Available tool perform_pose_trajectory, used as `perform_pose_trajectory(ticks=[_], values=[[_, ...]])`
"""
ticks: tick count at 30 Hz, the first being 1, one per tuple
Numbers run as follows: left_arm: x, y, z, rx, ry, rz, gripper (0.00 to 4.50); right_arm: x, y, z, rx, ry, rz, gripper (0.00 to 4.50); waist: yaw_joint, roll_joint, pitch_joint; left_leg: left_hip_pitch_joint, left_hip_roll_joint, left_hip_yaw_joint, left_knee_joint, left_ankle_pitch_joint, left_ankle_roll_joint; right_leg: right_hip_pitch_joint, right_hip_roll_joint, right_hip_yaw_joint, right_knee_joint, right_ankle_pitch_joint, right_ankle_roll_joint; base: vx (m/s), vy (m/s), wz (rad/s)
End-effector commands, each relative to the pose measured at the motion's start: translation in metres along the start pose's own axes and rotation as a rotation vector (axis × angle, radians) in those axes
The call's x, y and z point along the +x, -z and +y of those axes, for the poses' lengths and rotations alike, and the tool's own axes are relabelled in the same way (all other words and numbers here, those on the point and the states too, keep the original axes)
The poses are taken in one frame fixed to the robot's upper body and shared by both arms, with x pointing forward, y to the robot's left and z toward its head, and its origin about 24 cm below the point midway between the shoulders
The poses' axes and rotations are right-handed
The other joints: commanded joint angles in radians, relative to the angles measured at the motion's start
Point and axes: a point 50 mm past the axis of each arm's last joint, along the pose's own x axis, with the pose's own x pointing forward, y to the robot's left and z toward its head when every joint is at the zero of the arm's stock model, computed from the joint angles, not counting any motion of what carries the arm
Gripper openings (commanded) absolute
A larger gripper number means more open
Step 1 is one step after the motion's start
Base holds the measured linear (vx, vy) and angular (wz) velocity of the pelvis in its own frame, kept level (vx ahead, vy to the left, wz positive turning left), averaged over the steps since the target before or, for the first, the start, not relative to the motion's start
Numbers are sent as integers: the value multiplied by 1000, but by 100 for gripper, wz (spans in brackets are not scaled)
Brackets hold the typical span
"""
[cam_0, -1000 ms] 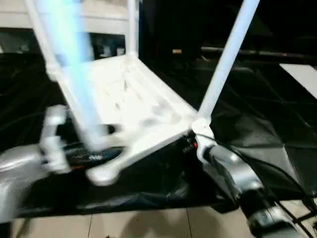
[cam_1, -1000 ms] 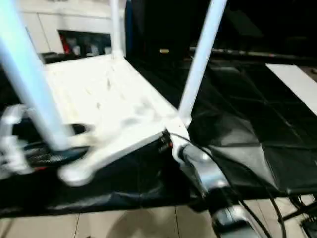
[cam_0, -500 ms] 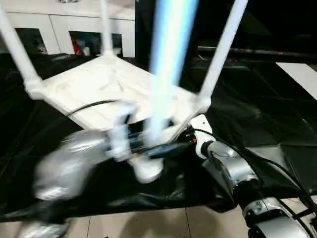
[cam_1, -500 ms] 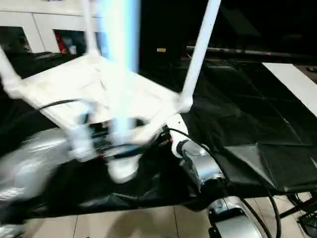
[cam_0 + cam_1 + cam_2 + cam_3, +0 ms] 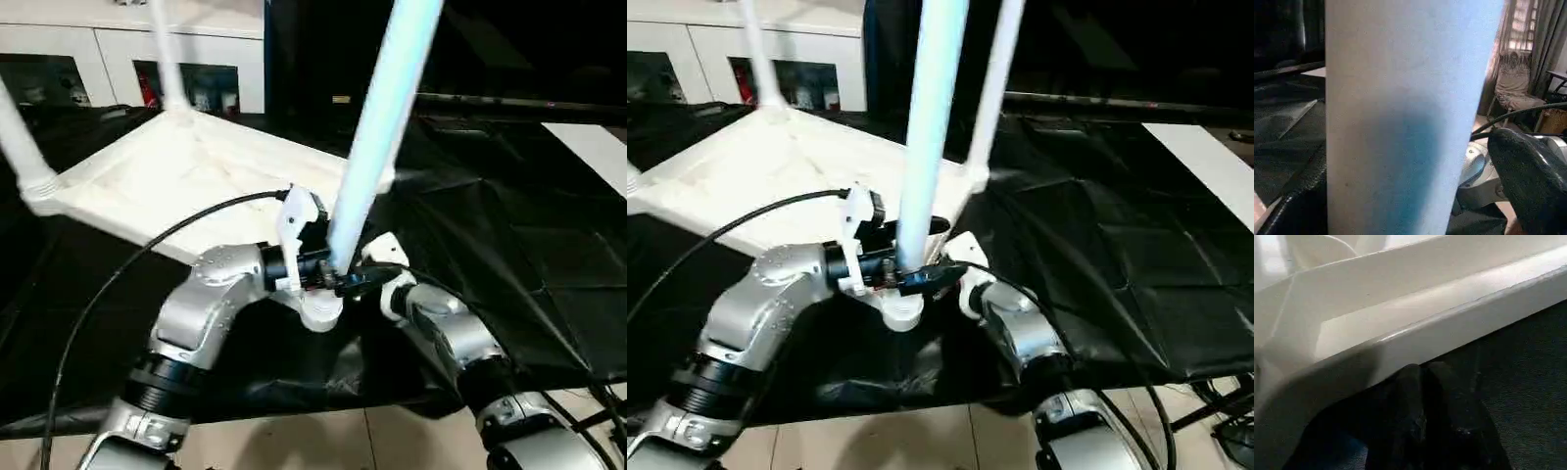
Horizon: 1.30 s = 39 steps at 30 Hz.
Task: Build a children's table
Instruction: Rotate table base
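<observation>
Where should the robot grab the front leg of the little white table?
Low down, just above the corner socket, seems best. The leg stands nearly upright there, round and thin enough to fit between two fingers coming from its sides. The open left gripper sits at that spot, a finger on either side of the leg.

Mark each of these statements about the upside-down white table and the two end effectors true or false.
1. The children's table lies top-down on black cloth. True.
2. The left end effector is at the nearest leg, fingers spread either side of it. True.
3. The right end effector is wide open. False: its fingers are shut together, below the tabletop's rim.
4. All the legs lie flat on the cloth. False: the visible legs stand upright in corner sockets.
</observation>
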Motion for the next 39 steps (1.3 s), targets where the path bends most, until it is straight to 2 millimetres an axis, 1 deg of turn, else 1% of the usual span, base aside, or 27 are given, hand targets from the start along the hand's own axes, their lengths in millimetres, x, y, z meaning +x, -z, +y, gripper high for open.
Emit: perform_pose_trajectory(ticks=[1,4,8,14,16,17,18,19,20,21,22,23,24,25,26,27,28,29,30,31,32,33,34,35,36,38,39], values=[[28,2,-20,8,131,4,446,13,-20,32,-33,-171,-82,35,8,9,-60,4,8,7,-66,-252,-2,51,-39,28,-69,-193,-197,0,0,0],[30,3,-20,12,133,1,446,13,-19,30,-32,-166,-85,35,8,10,-60,5,8,8,-66,-246,0,51,-39,28,-69,-180,-203,0,0,0],[33,4,-23,13,150,-4,446,12,-20,32,-28,-215,-95,35,8,9,-59,5,8,7,-67,-260,4,51,-41,28,-71,-196,-203,0,0,0],[38,6,-22,21,129,2,446,12,-19,29,-29,-188,-94,35,9,9,-58,6,10,7,-68,-268,3,49,-41,29,-73,-199,-206,0,0,0],[36,7,-17,35,101,14,446,12,-20,22,-29,-147,-96,35,11,13,-57,8,10,6,-69,-278,1,47,-41,28,-74,-208,-205,0,0,0],[36,7,-16,38,92,19,446,11,-20,20,-28,-138,-96,35,11,12,-57,8,10,6,-69,-286,0,47,-41,29,-75,-217,-202,0,0,0],[34,8,-11,55,61,30,446,9,-19,12,-29,-90,-92,35,13,13,-56,9,10,5,-70,-293,-4,47,-42,28,-76,-230,-199,0,0,0],[33,8,-10,57,56,32,446,8,-19,10,-28,-82,-92,35,12,13,-56,11,10,5,-71,-310,-7,43,-41,28,-79,-253,-192,0,0,0],[32,9,-6,62,37,43,446,5,-19,4,-21,-59,-91,35,12,16,-56,11,10,4,-71,-317,-9,43,-41,28,-78,-259,-191,0,0,0],[32,9,-5,63,35,44,446,5,-18,3,-20,-57,-91,35,13,13,-56,10,9,5,-71,-324,-10,43,-41,28,-80,-270,-188,0,0,0],[29,11,1,93,-5,65,446,-1,-17,-8,-18,-23,-87,35,14,16,-56,10,10,4,-71,-327,-10,43,-42,28,-81,-273,-187,0,0,0],[28,11,3,101,-19,69,446,-3,-17,-12,-16,-10,-86,35,14,14,-56,10,9,4,-71,-328,-9,43,-41,27,-81,-270,-183,0,0,0],[24,11,8,118,-32,72,446,-9,-17,-20,-12,10,-89,35,16,21,-57,9,9,4,-70,-315,-8,44,-42,29,-79,-252,-185,0,0,0],[21,10,10,126,-36,71,446,-12,-17,-25,-10,20,-91,35,15,18,-57,8,8,4,-70,-312,-5,45,-41,28,-81,-248,-185,0,0,0],[13,10,13,133,-24,82,446,-20,-17,-34,-11,32,-94,35,18,21,-59,8,8,4,-69,-300,-3,47,-42,28,-77,-225,-192,0,0,0],[6,9,15,138,-7,93,446,-26,-17,-41,-15,40,-97,35,20,17,-61,8,9,4,-68,-285,3,50,-42,28,-73,-198,-203,0,0,0],[1,9,16,137,14,104,446,-30,-17,-45,-20,43,-99,35,23,21,-61,8,8,5,-67,-276,6,50,-42,28,-72,-186,-208,0,0,0],[-5,9,16,129,45,124,446,-36,-17,-49,-31,44,-104,35,24,21,-61,7,7,7,-65,-250,14,52,-40,29,-68,-153,-217,0,0,0],[-16,10,20,139,70,173,446,-43,-18,-54,-45,38,-110,35,28,25,-61,8,6,7,-64,-236,17,53,-41,28,-67,-140,-221,0,0,0],[-18,11,21,145,73,187,446,-45,-18,-55,-49,34,-111,35,29,24,-61,7,5,9,-63,-221,25,55,-39,28,-63,-121,-224,0,0,0],[-24,12,21,135,95,221,446,-49,-19,-57,-62,23,-116,35,31,32,-61,7,5,8,-63,-204,25,55,-39,28,-60,-100,-230,0,0,0],[-28,13,22,124,112,243,446,-51,-20,-58,-71,16,-118,35,28,30,-61,9,6,11,-62,-201,28,54,-38,28,-60,-85,-239,0,0,0],[-35,15,22,122,136,286,446,-55,-20,-59,-80,5,-120,35,28,30,-61,9,6,11,-62,-200,29,54,-38,28,-59,-82,-245,0,0,0],[-43,16,23,117,156,337,446,-59,-21,-60,-95,-7,-120,35,26,37,-59,11,6,12,-64,-211,28,53,-37,28,-61,-84,-251,0,0,0],[-52,19,24,115,180,402,446,-64,-21,-61,-108,-20,-116,35,29,34,-59,11,6,10,-65,-225,28,54,-38,27,-61,-105,-250,0,0,0],[-60,21,26,117,202,475,446,-68,-20,-62,-120,-38,-110,35,27,36,-55,12,8,9,-67,-249,23,52,-38,28,-64,-144,-243,0,0,0],[-68,25,33,163,174,569,446,-73,-21,-61,-150,-68,-100,35,28,42,-53,14,8,9,-68,-264,18,51,-36,28,-70,-164,-237,0,0,0]])
